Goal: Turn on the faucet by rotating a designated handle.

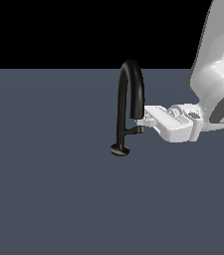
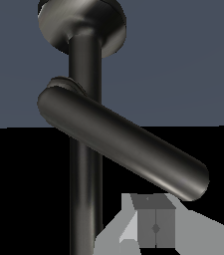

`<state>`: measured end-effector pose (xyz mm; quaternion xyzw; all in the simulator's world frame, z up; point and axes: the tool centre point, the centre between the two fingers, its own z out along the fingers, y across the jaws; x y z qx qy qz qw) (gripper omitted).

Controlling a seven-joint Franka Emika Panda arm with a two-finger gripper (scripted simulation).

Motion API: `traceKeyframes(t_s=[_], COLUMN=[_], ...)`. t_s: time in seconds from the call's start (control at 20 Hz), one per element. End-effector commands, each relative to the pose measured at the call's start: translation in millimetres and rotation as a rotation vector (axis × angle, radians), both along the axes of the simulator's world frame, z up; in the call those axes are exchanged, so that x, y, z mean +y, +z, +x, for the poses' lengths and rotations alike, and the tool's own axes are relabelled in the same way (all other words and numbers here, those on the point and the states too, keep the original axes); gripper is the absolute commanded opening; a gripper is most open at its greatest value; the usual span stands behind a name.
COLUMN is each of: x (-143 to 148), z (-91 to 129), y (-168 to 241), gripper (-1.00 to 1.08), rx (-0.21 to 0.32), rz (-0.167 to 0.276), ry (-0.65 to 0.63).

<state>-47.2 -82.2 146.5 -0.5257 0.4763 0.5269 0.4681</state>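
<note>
Glossy black, the faucet (image 1: 129, 99) stands near the middle of a flat grey-blue floor (image 1: 44, 199) in the exterior view, a thin tube rising from a small round base disc (image 1: 120, 149), arching over and coming down again on the exterior view's right, where its open end hangs above the floor. The handle (image 1: 133, 130), a short black lever, sticks out sideways from the lower stem toward the exterior view's right. The white arm (image 1: 213, 69) enters from the exterior view's upper right, and its gripper (image 1: 142, 123) reaches level toward the faucet, with its tip right at the outer end of the handle and just beside the spout's hanging end; whether it touches either one cannot be told from this view. In the wrist view the handle (image 2: 123, 144) crosses the picture as a thick dark bar in front of the stem (image 2: 85, 149), with the base disc (image 2: 82, 22) beyond, and both grey fingers show close to the handle's free end. A seam is clear between them, so the fingers are pressed together. No brand, label or writing is readable on the faucet or the arm.
</note>
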Motion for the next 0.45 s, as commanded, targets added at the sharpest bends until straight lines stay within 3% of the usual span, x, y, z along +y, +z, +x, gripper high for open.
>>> traceKeyframes(t_s=[0.0,0.4], x=[-0.9,-3.2], z=[-7.9,-29.7], y=[-16.5,-60.2], gripper=[-1.0,-1.0], rx=[0.012,0.027], rz=[0.001,0.003], ry=[-0.001,-0.001])
